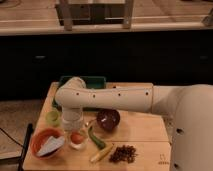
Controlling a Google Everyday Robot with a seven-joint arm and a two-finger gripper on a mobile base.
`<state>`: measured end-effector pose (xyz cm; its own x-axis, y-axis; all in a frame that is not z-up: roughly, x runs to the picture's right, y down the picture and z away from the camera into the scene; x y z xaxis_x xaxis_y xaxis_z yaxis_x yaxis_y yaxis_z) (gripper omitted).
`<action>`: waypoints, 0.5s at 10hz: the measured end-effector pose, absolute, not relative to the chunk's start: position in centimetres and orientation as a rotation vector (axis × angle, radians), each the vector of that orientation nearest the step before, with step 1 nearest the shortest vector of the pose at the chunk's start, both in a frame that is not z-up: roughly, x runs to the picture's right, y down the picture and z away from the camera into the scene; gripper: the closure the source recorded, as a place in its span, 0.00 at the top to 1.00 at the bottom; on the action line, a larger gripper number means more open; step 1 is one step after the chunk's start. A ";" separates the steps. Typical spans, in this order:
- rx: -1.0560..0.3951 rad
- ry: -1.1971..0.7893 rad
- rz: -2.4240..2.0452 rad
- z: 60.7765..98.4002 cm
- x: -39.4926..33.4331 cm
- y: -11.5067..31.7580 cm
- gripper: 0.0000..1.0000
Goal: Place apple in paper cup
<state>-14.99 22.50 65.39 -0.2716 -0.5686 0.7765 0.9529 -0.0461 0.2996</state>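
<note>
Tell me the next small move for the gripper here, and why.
Probably a short straight lift clear of the cup. The apple already appears to sit inside the paper cup near the table's front left, and the gripper hangs right above it, beside the small green cup. Rising vertically should avoid nudging either cup or the dark bowl.
</note>
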 end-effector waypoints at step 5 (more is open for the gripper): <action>-0.574 -0.967 -1.618 65.6 -15.2 22.6 0.73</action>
